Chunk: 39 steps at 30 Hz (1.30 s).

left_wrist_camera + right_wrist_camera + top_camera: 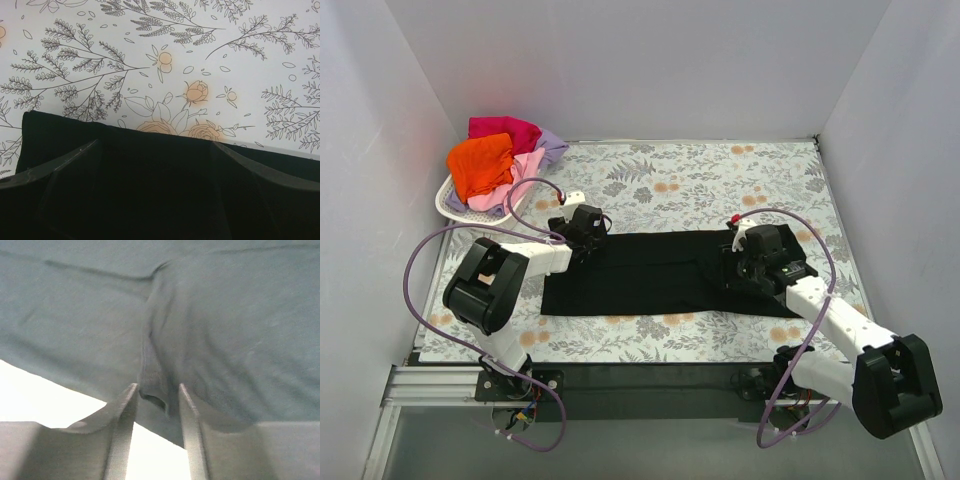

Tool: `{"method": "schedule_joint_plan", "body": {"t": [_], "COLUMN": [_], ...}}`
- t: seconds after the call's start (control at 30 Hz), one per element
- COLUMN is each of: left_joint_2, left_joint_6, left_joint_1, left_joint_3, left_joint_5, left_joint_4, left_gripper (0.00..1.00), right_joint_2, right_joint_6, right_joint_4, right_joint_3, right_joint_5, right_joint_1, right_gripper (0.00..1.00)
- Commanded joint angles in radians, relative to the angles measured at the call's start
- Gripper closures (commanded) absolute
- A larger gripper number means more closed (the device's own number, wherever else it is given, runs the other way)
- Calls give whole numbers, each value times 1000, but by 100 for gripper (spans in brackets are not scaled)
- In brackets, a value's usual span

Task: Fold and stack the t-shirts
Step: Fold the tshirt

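The large black t-shirt [660, 272] lies folded into a long flat band across the middle of the table. My left gripper [582, 236] is at its far left corner, with the jaws wide open over the black cloth [150, 145]; the left fingers [65, 167] are dark against it. My right gripper [752, 264] is at the shirt's right end, with its fingertips [125, 410] parted around a raised ridge of the cloth [152, 385]. The orange shirt [480, 165], pink shirt [528, 168], magenta-red shirt [505, 129] and lavender shirt [552, 146] lie heaped at the far left.
The white lattice basket [450, 203] under the heap stands in the far left corner. The table has a floral cover [720, 180]. Grey walls close in the left, back and right sides. Purple cables loop from both arms.
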Motion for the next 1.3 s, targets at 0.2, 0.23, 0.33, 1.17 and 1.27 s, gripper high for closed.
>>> {"method": "schedule_joint_plan", "body": {"t": [0.2, 0.23, 0.33, 1.17, 1.27], "left_joint_2": [-14, -14, -19, 130, 125], "left_joint_6": [13, 13, 12, 10, 3], "left_joint_1": [-1, -1, -1, 9, 20], "left_joint_3": [26, 25, 25, 57, 46], "left_joint_5": [-13, -11, -8, 21, 19], "left_joint_4": [-9, -11, -11, 70, 66], "left_gripper": [18, 18, 18, 18, 18], "right_joint_2": [-138, -136, -103, 371, 385], "right_joint_6": [11, 11, 14, -38, -43], "right_joint_4": [-54, -54, -42, 253, 285], "right_joint_3": [11, 17, 53, 284, 278], "right_joint_5": [-4, 18, 97, 81, 46], "right_joint_1": [7, 7, 7, -530, -563], "right_gripper": [53, 52, 51, 46, 47]}}
